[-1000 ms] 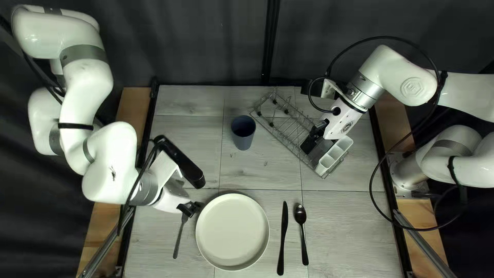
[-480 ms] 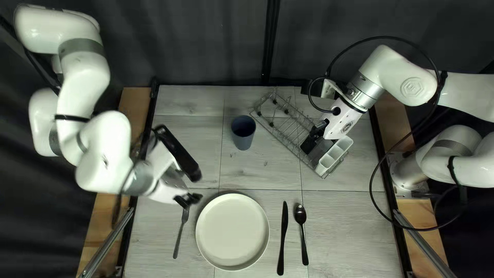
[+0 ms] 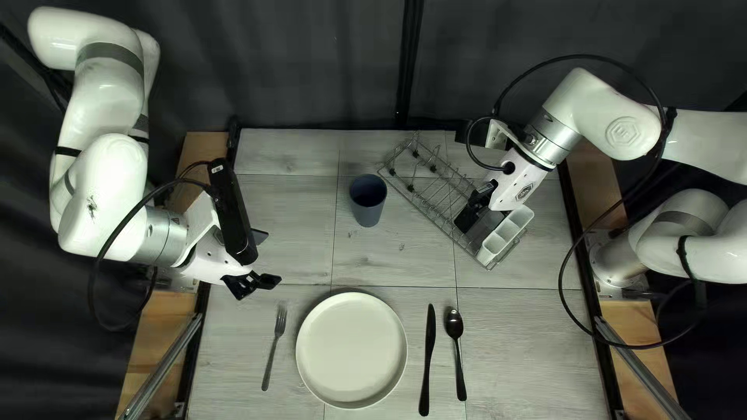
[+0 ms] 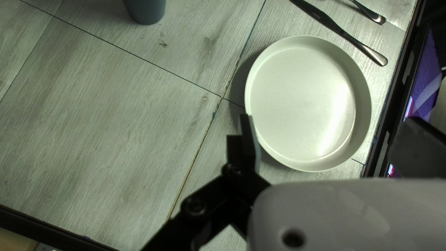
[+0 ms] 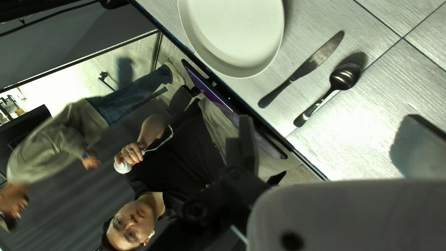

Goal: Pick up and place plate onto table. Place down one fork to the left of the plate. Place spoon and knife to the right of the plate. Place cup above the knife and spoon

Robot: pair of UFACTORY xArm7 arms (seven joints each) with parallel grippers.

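My left gripper (image 3: 267, 258) is open above the table, up-left of the white plate (image 3: 351, 350); in the left wrist view the left gripper (image 4: 331, 122) has nothing between its fingers and the plate (image 4: 306, 100) lies beyond them. The fork (image 3: 274, 348) lies left of the plate. To its right are the knife (image 3: 428, 359) and then the spoon (image 3: 456, 354). Farther back, the dark blue cup (image 3: 367, 201) stands upright. My right gripper (image 3: 471, 216) is over the dish rack; in the right wrist view the right gripper (image 5: 331, 122) is open and holds nothing.
A wire dish rack (image 3: 424, 204) with a white three-part holder (image 3: 506, 233) stands at the back right. Two people, one holding a white object, show beyond the table's near edge in the right wrist view, beside a screen (image 5: 213, 95).
My left gripper has moved up and to the left, away from the fork, which lies where it was and now shows whole. The right arm and the other tableware have stayed still.
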